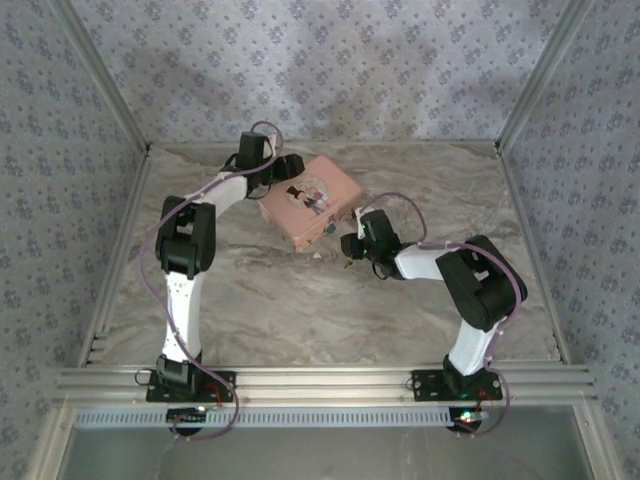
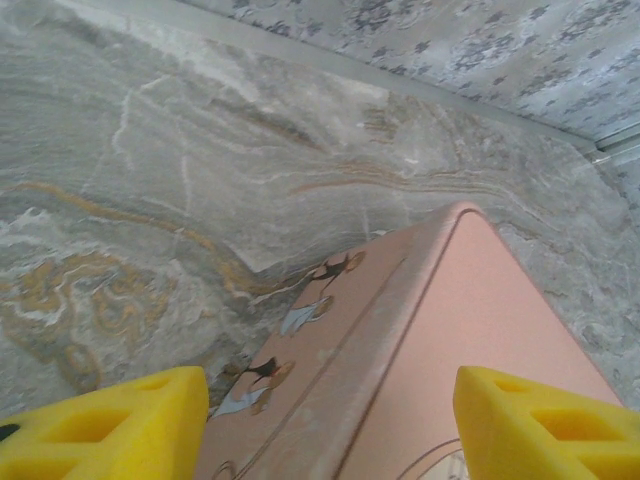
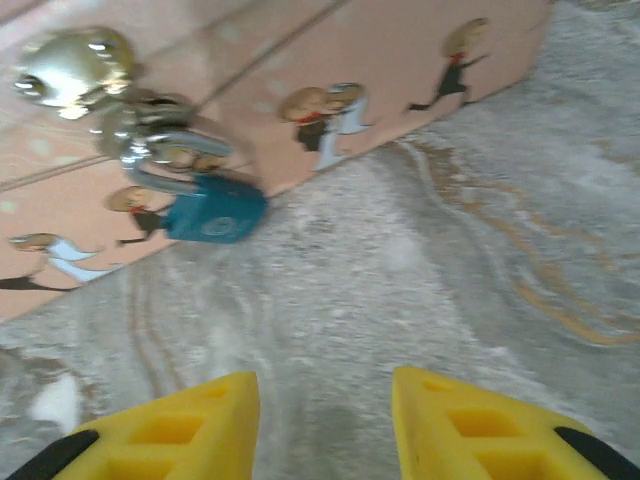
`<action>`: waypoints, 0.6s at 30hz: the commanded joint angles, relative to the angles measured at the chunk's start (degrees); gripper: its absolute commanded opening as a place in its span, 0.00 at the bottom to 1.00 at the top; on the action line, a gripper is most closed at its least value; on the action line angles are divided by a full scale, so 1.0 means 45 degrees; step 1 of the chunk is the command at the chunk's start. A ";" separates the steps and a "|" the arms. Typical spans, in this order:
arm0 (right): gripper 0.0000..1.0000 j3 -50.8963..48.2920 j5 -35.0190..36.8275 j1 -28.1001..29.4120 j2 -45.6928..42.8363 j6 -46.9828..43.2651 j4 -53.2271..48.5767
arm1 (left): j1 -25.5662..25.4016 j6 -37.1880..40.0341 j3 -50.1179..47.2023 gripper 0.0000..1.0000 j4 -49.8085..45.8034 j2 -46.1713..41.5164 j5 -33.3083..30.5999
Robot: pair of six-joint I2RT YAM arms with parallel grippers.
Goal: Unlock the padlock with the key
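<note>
The small dark-blue squarish padlock (image 3: 215,212) hangs by its silver shackle (image 3: 165,150) from the clasp on the near side wall of the pink rectangular tin with cartoon figures (image 3: 400,60), low against that wall and close to the marbled table (image 1: 300,310). In the top view the padlock (image 1: 330,228) sits on the tin's (image 1: 310,200) near right face, just beside the right gripper (image 1: 347,245), so the right arm is clearly the nearer. In the right wrist view the right gripper (image 3: 322,395) has its yellow fingers (image 3: 175,430) parted with nothing between them. The padlock lies ahead of them and to the left of their centre line, apart from both. Its long axis is tilted, with the shackle up and left and the base down and right; the keyway face cannot be made out through the blur. The left gripper (image 1: 290,165) is at the tin's far left corner. In the left wrist view its fingers (image 2: 110,430) stand wide astride the tin (image 2: 480,330), but whether they press on it cannot be told. Judgement: any approach to the lock must come along the bare table from the near right, where there is room. The tin wall behind the padlock and the left arm beyond it close off the far side.
</note>
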 commanded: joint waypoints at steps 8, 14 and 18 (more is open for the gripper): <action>0.46 0.1510 -0.2000 -0.0204 0.1928 0.0425 0.1080 | 0.0052 -0.0024 0.0050 0.66 -0.0433 -0.0168 0.0303; 0.47 0.2411 -0.1980 -0.0283 0.2748 0.0272 0.0957 | 0.0045 -0.0041 0.0224 0.66 -0.0568 -0.0087 0.0300; 0.45 0.2874 -0.2197 -0.0246 0.3218 0.0129 0.0914 | 0.0051 -0.0003 0.0304 0.66 -0.0609 -0.0028 0.0293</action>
